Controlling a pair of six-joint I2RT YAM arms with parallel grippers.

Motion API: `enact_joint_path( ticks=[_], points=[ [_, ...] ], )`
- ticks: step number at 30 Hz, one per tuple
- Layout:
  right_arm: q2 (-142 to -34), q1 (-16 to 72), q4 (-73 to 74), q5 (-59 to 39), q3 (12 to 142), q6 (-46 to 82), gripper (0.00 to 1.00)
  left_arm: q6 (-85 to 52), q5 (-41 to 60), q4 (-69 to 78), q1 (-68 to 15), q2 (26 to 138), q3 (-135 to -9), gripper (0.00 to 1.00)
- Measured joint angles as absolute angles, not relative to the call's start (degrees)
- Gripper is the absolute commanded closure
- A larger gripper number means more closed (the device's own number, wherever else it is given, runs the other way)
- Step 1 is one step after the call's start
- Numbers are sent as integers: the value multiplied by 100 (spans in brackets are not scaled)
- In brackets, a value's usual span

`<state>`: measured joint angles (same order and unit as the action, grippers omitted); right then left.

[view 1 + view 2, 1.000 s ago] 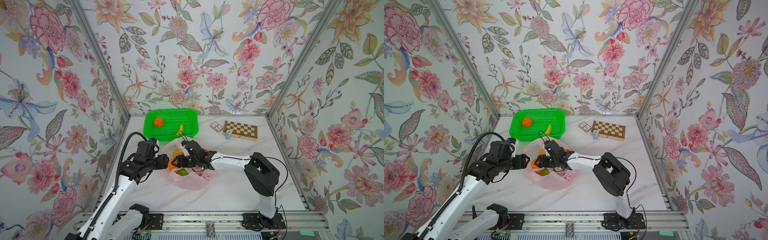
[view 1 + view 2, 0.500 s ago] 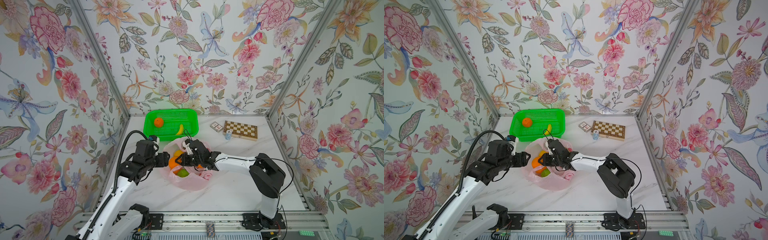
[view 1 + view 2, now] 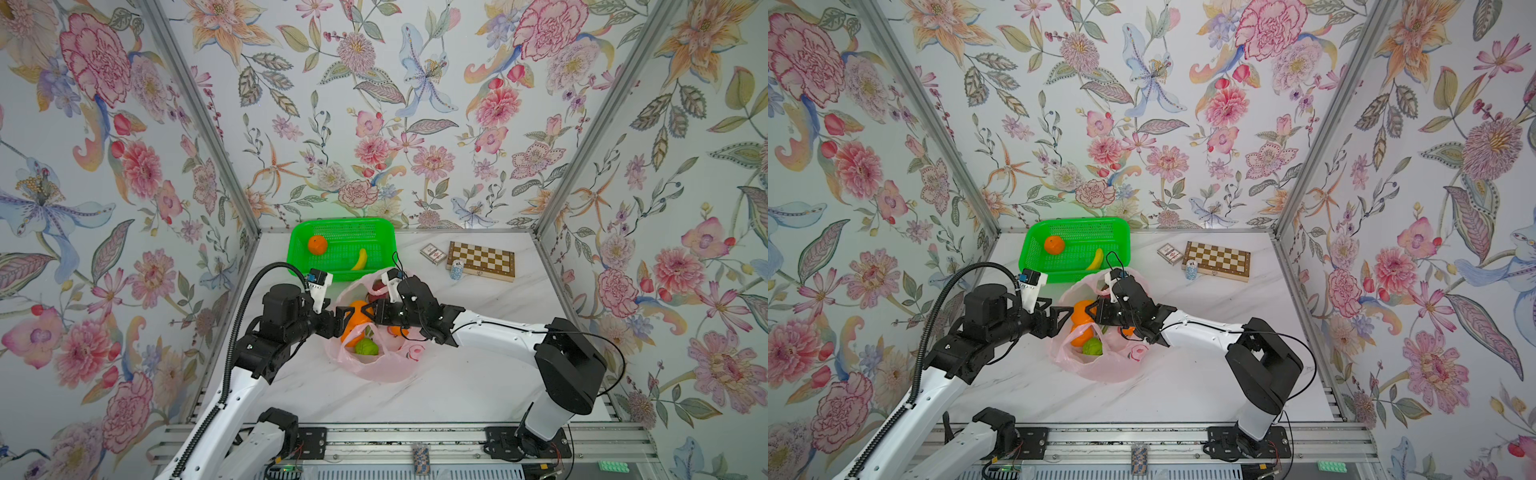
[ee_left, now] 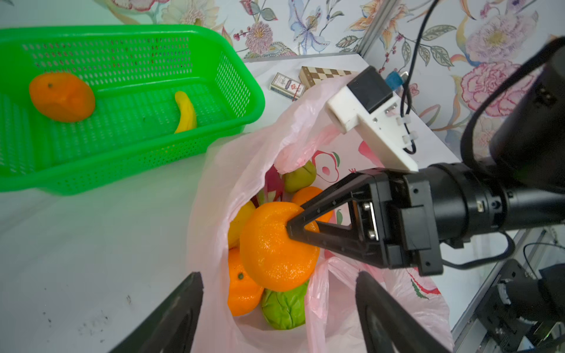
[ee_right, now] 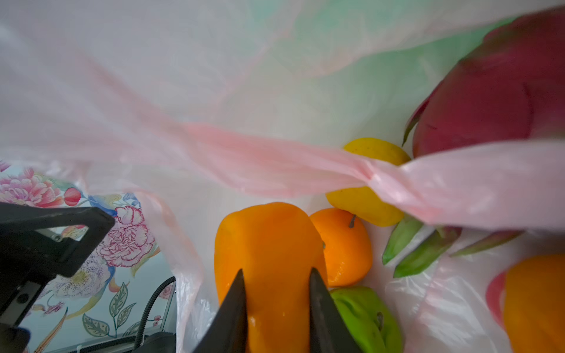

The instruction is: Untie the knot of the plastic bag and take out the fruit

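Right pincer (image 5: 276, 272) clamped on an orange (image 4: 275, 250) at the open mouth of the plastic bag (image 3: 374, 370) on the counter (image 3: 415, 395). Left pincer (image 3: 342, 321), jaws apart, sits at the orange's 9 o'clock in both top views. Green basket (image 3: 299, 266) is at 12 o'clock, nearer the left arm. The right wrist view shows a twisted handle strip (image 5: 275, 165) crossing over the other fruit (image 5: 345, 244).

Pink plastic bag (image 3: 376, 372), red prints, holds orange fruit (image 3: 356, 311); behind the bag, green basket (image 3: 374, 226) and brown-cream chequered board (image 3: 482, 259)
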<state>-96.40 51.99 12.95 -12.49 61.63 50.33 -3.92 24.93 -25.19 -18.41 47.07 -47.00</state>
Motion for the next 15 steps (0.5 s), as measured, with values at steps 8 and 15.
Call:
enact_joint_path(
  ticks=[8, 15],
  points=[
    [-9166, 5100, 1610, -1194, 5859, 5225, 73, 250, 2727, -2167, -1857, 4904, -4700, 1],
    [-8801, 5100, 1841, -1234, 5758, 5387, 73, 617, 2663, -2008, -2206, 5052, -4700, 1]
  ],
)
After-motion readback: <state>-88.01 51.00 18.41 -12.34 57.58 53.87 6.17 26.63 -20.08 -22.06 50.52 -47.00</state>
